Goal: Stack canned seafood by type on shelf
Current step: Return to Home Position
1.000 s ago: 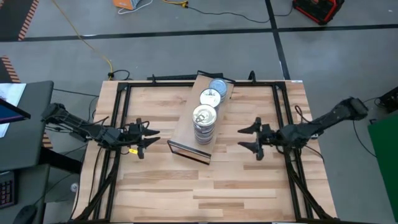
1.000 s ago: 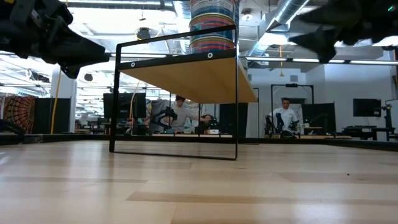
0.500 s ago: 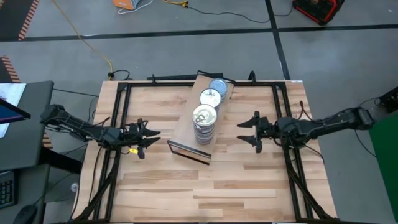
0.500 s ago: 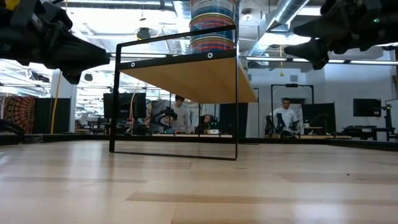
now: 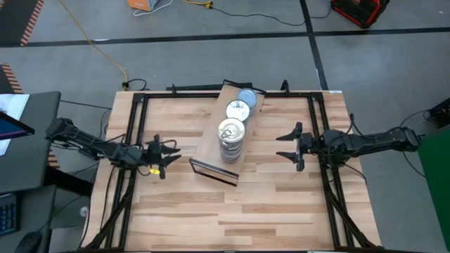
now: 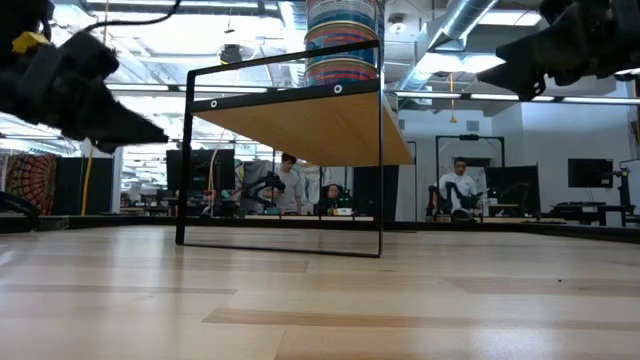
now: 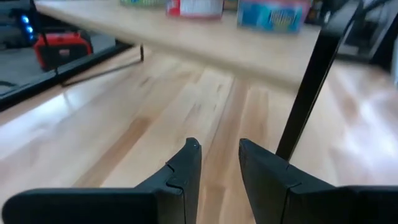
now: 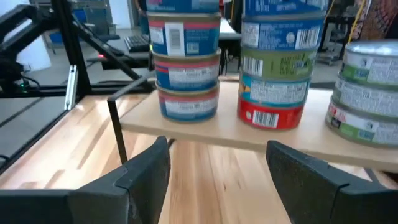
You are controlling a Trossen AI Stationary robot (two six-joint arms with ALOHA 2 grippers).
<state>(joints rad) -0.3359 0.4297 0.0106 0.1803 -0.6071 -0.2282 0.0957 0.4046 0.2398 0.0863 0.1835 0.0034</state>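
Note:
The shelf [image 5: 206,151], a light-wood board on a thin black frame [image 6: 380,170], stands slanted in the table's middle. Three stacks of cans rest on it: a near stack with a gold pull-tab lid [image 5: 231,131], a middle one with a pale lid [image 5: 238,109] and a far one with a blue-grey top [image 5: 247,97]. My left gripper [image 5: 169,151] hovers to the shelf's left, open by a narrow gap [image 7: 219,155]. My right gripper [image 5: 287,146] hovers to the shelf's right, wide open [image 8: 217,162], facing the stacks [image 8: 185,59].
Bare slatted tabletop lies on both sides of the shelf and along the near edge. Black rails [image 5: 133,140] run along the table's left and right sides. People sit at desks in the room beyond the table [image 6: 460,190].
My right gripper has drawn back from the shelf toward the table's right edge and a little toward the far edge, and its arm has stretched out flatter. My left gripper has sunk a little and eased toward the left edge. The cans and shelf have stayed put.

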